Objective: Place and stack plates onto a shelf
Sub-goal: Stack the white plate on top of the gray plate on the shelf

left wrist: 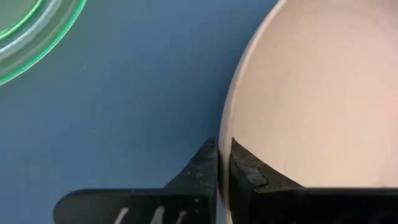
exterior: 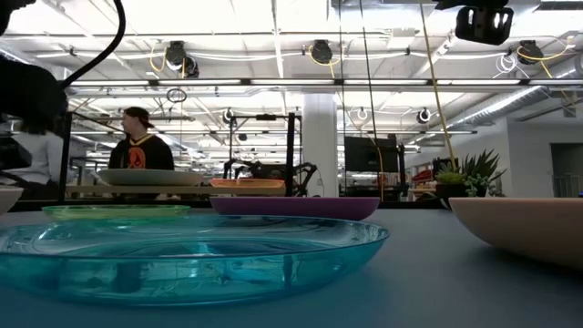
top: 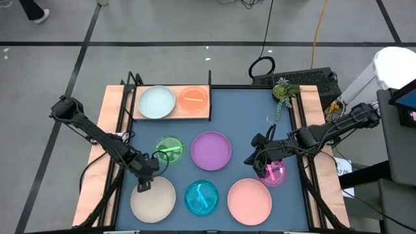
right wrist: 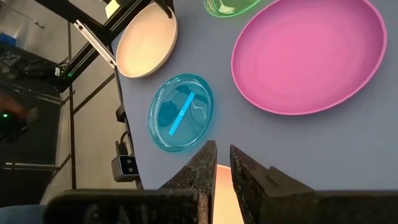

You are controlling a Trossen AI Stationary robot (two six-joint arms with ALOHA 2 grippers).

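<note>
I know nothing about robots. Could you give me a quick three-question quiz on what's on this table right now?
1. How many plates lie on the shelf?
2. True or false: the right hand is at the rim of the magenta plate.
3. Which plate's rim does the left hand pinch? A green, B cream, C teal.

Key
1. Two: the pale blue plate and the orange plate.
2. False.
3. B, the cream plate; the left wrist view shows the fingers closed on its edge.
</note>
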